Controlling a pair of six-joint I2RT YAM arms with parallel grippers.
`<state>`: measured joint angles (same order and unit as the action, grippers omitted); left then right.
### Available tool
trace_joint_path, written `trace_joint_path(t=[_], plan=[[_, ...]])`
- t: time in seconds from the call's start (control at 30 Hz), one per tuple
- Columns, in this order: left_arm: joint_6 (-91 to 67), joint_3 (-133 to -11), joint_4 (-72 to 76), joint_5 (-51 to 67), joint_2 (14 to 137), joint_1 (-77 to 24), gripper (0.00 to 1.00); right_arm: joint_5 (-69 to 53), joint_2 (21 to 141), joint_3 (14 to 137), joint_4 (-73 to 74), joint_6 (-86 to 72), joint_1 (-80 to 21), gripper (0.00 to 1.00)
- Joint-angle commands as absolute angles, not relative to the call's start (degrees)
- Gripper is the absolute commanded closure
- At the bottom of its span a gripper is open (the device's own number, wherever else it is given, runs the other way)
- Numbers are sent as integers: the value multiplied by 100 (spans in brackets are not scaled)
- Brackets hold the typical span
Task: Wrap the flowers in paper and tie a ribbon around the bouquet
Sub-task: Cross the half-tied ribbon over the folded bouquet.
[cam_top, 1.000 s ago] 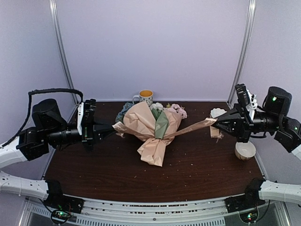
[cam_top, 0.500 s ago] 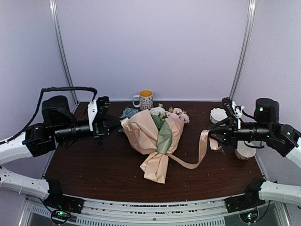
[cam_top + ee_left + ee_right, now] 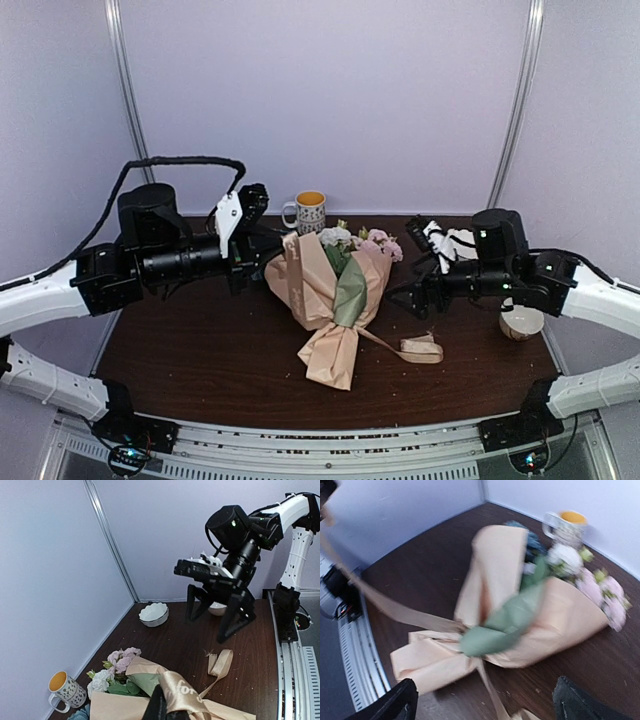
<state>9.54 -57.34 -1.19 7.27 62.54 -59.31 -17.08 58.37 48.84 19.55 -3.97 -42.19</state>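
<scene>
The bouquet (image 3: 335,295) is laid across the middle of the dark bench (image 3: 190,345), with its twisted tail pointed to the near edge and the flowers (image 3: 358,240) turned to the far wall, close to a patterned mug (image 3: 308,210). The flowers are enclosed in peach-tan paper (image 3: 308,275), and a sage-green sheet (image 3: 347,290) is seen down the middle of the cone. A peach ribbon (image 3: 421,348) is passed round the narrow neck of the cone. One end is trailed to the right over the bench and lies in a loose folded heap, apart from either gripper. The other end is pinched in the left gripper (image 3: 266,258), whose jaws are pressed together on it beside the upper left of the cone. The right gripper (image 3: 206,629) is held over the bench to the right of the bouquet, its jaws spread wide with nothing between them. A white bowl (image 3: 522,322) is set near the right edge
</scene>
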Motion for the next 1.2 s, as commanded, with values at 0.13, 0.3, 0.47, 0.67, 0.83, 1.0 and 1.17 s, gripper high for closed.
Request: trace_joint_path(t=[0.13, 0.3, 0.47, 0.67, 0.83, 1.0, 1.17], plan=[[784, -6634, 213, -113, 6793, -5916, 100, -3148, 7738, 5765, -391, 62, -5343, 18], [826, -6812, 315, -99, 7083, -5919, 100, -2878, 8437, 5311, -2579, -991, -5440, 24], [896, -6923, 310, -73, 7154, -5915, 100, -2759, 8785, 5330, -2875, -1167, -5475, 62], [864, -6937, 310, -238, 7128, -5851, 100, -3097, 8999, 5362, -2794, -1250, -5475, 83], [786, -6900, 280, -316, 7086, -5732, 100, -3266, 9162, 5238, -2813, -1337, -5470, 66], [823, -6869, 296, -283, 7017, -5700, 100, -3355, 9348, 5214, -3009, -1464, -5467, 76], [798, -6815, 277, -371, 6922, -5621, 100, -3327, 9345, 5098, -3027, -1459, -5445, 91]])
